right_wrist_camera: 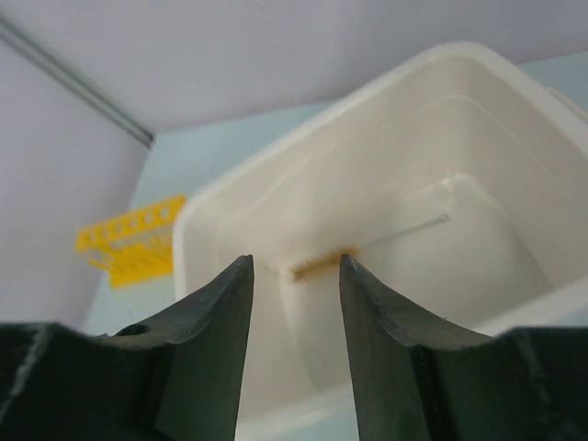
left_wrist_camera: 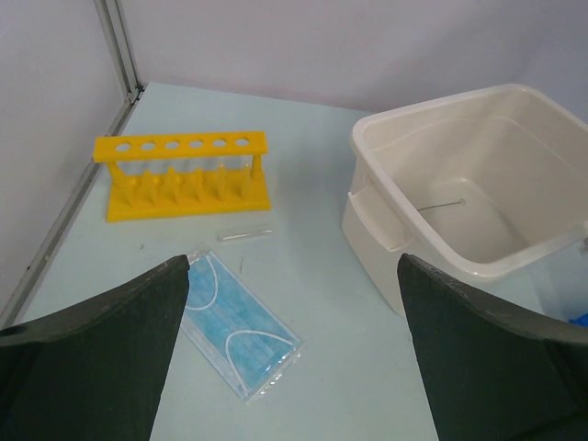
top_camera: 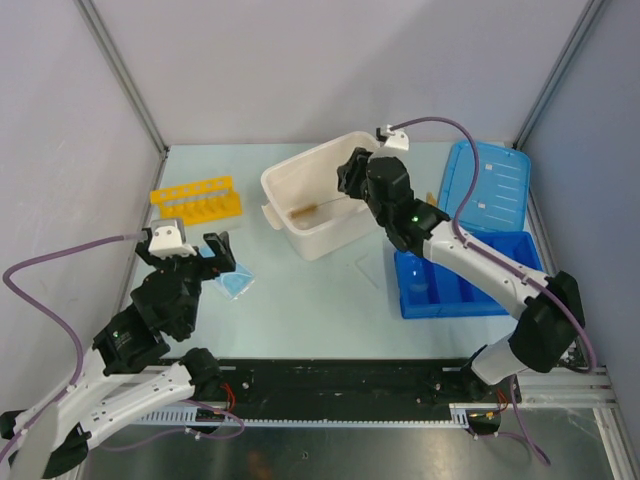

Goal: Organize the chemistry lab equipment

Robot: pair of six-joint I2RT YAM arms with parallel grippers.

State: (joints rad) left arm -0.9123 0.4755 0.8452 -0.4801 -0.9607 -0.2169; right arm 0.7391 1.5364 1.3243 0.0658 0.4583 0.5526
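- The right gripper (right_wrist_camera: 294, 263) hangs over the tub (top_camera: 322, 240) with its jaws apart and nothing between them. The brush (right_wrist_camera: 367, 243) lies on the tub floor below, bristles toward the left.
- If that arm is drawn back low, the near rim could be clipped and the tub shoved toward the tray (top_camera: 450, 310) on the right.
- The left gripper (left_wrist_camera: 292, 268) is spread wide and empty above the mask (left_wrist_camera: 241, 331), which lies near and left of the tub.
- The mask's slick wrapper is judged likely to slide or buckle under a pinch, so the grasp may be missed.
- The tube (left_wrist_camera: 244, 235) lies just on the near side of the rack (left_wrist_camera: 184, 175) and could be rolled away if brushed by a finger — being clear, it is easily overlooked.
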